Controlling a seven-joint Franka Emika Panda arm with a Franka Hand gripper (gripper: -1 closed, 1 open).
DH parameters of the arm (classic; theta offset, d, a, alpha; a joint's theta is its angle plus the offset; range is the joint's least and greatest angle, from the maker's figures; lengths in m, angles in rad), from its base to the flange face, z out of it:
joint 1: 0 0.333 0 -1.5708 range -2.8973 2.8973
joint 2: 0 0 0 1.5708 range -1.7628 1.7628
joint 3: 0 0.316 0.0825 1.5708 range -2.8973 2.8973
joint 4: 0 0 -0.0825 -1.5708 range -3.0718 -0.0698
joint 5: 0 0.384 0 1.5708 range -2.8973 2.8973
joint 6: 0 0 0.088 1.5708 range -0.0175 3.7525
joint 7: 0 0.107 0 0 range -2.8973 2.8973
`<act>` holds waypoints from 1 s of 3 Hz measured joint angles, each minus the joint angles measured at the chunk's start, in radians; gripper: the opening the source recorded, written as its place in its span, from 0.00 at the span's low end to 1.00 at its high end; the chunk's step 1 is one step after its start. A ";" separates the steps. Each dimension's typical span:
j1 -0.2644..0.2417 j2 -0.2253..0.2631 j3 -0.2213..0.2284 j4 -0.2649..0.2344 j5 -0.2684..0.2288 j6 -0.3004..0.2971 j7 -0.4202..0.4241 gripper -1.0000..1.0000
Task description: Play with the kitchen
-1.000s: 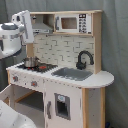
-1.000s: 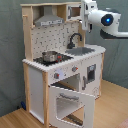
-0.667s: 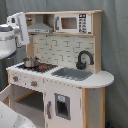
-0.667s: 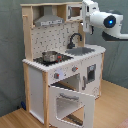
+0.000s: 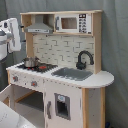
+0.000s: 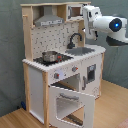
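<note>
The kitchen (image 6: 60, 65) stands on a wooden floor (image 6: 112, 105) against a grey backdrop, filling the middle of both exterior views, with its one oven door (image 6: 72, 102) swung out sideways and open toward 6 o'clock in the second exterior view, taking up the room in front of the base. The arm (image 6: 107, 25) hangs clear of the kitchen's upper edge at 1 o'clock in the second exterior view and at 9 o'clock in the first exterior view, and whether its end effector is wide or narrow I cannot tell. Counted: one pot (image 5: 30, 61) on one stovetop (image 5: 37, 66), one sink (image 5: 72, 74), one faucet (image 5: 84, 59), one range hood (image 5: 39, 25), one microwave (image 5: 74, 22).
</note>
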State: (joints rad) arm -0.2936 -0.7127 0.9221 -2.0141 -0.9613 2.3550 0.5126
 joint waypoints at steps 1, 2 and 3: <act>0.019 0.034 -0.001 -0.013 0.077 0.006 -0.073 1.00; 0.017 0.080 -0.010 -0.003 0.131 0.033 -0.144 1.00; 0.011 0.149 -0.019 0.036 0.171 0.051 -0.223 1.00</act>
State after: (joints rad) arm -0.2827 -0.5633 0.9027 -1.9783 -0.7907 2.4063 0.2893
